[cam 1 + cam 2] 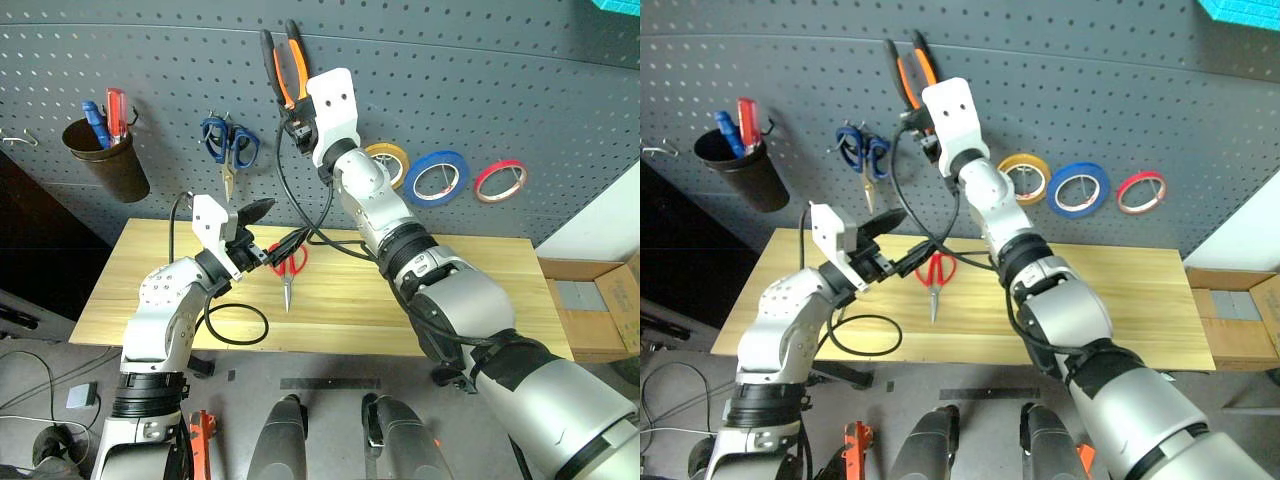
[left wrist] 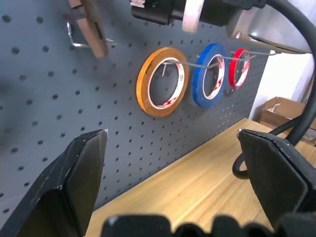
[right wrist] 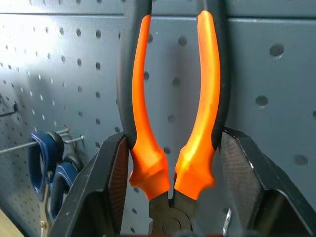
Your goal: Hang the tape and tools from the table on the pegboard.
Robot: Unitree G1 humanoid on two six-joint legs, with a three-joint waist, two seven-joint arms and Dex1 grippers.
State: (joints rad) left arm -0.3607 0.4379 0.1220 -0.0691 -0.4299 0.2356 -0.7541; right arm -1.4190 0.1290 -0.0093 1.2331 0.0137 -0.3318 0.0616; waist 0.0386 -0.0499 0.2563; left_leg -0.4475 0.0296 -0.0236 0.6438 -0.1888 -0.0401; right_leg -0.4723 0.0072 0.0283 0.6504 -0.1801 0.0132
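The orange-and-black pliers [image 1: 284, 62] are held up against the dark grey pegboard [image 1: 470, 90], handles pointing up, with my right gripper [image 1: 297, 122] shut on them. In the right wrist view both pads press the orange handles [image 3: 148, 113]. The blue tape [image 1: 437, 155] hangs on a pegboard hook between a yellow roll [image 1: 372, 153] and a red roll [image 1: 500, 165]. Red-handled scissors [image 1: 288, 272] lie on the wooden table [image 1: 488, 260], blades toward the front edge. My left gripper [image 1: 268, 232] hovers open just left of the scissors, nothing between its fingers [image 2: 84, 168].
Blue-handled scissors [image 1: 230, 145] hang on the pegboard left of the pliers. A dark cup [image 1: 108, 160] with red and blue tools hangs further left. A black cable [image 1: 238, 325] loops over the table's front left. A cardboard box [image 1: 590, 300] stands to the right of the table.
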